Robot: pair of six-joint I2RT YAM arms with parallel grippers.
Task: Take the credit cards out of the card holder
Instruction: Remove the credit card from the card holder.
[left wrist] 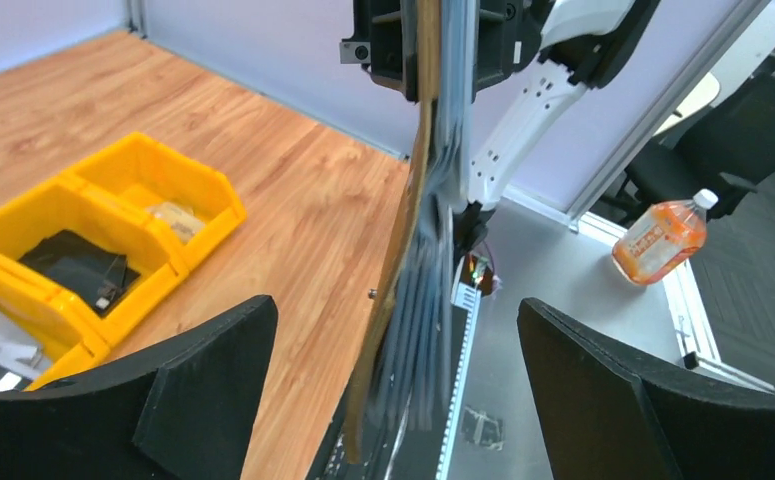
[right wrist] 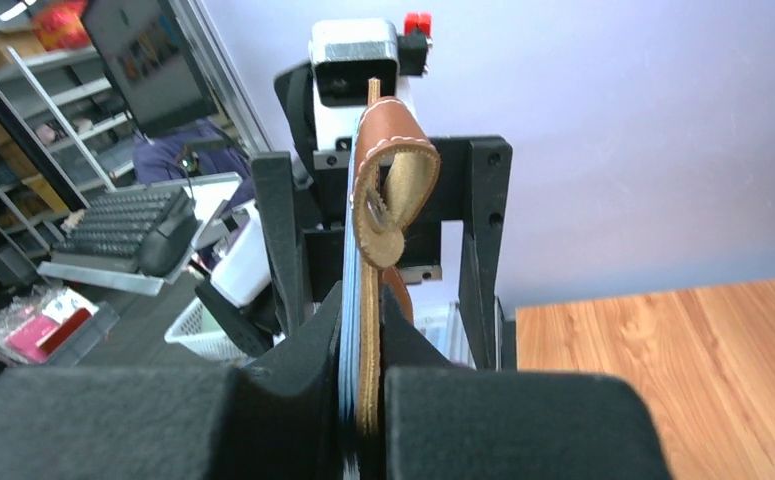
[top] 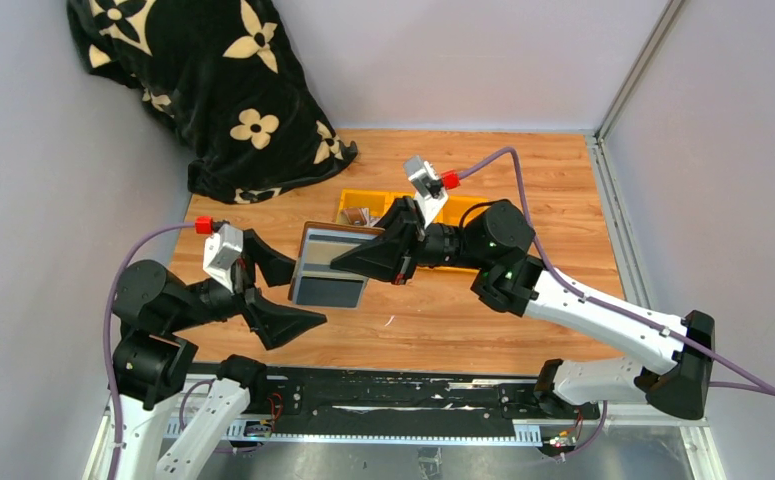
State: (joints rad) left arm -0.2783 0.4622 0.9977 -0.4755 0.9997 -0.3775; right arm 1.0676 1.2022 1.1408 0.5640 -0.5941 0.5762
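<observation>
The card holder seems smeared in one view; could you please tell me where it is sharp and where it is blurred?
Left wrist: the card holder is streaked with blur edge-on, while the yellow bins look crisp. Right wrist: its leather flap is sharp, the nearest fingers slightly soft. Top external: evenly lit and clear, no glare.

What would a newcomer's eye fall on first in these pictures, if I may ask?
The card holder comes first. It is held up over the middle of the wooden table, pinched edge-on in the right end effector, while the left end effector stands wide open on either side of its free edge. After that come the black blanket with cream flowers heaped in the far left corner, and the yellow bins just behind the holder.
</observation>
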